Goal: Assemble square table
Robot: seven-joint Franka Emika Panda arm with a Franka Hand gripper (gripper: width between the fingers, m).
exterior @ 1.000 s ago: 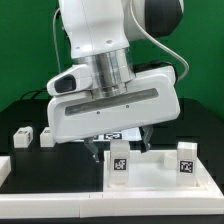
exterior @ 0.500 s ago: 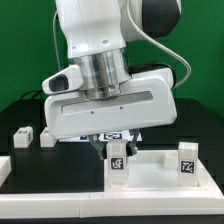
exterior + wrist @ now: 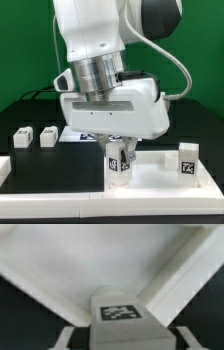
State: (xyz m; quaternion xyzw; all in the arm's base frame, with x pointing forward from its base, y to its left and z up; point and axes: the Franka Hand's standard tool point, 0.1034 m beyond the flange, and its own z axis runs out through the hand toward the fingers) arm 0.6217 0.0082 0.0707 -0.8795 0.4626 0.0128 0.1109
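Note:
The white square tabletop slab (image 3: pixel 160 182) lies at the front right; in the wrist view its rimmed inner face (image 3: pixel 90 263) fills most of the picture. A white tagged leg (image 3: pixel 118 160) stands upright at its near left corner. A second leg (image 3: pixel 185 163) stands at the right corner. My gripper (image 3: pixel 118 150) is straight above the first leg. In the wrist view the leg (image 3: pixel 120 314) sits between my gripper's (image 3: pixel 125 339) fingers (image 3: pixel 66 336). The jaws are closed on it.
Two loose tagged legs (image 3: pixel 22 137) (image 3: pixel 47 135) lie on the black table at the exterior view's left. The marker board (image 3: pixel 78 133) lies to the right of them, partly under the hand. A white rail end (image 3: pixel 4 168) shows at the left edge.
The hand has turned about its vertical axis over the leg. The leg's tag no longer faces the same way.

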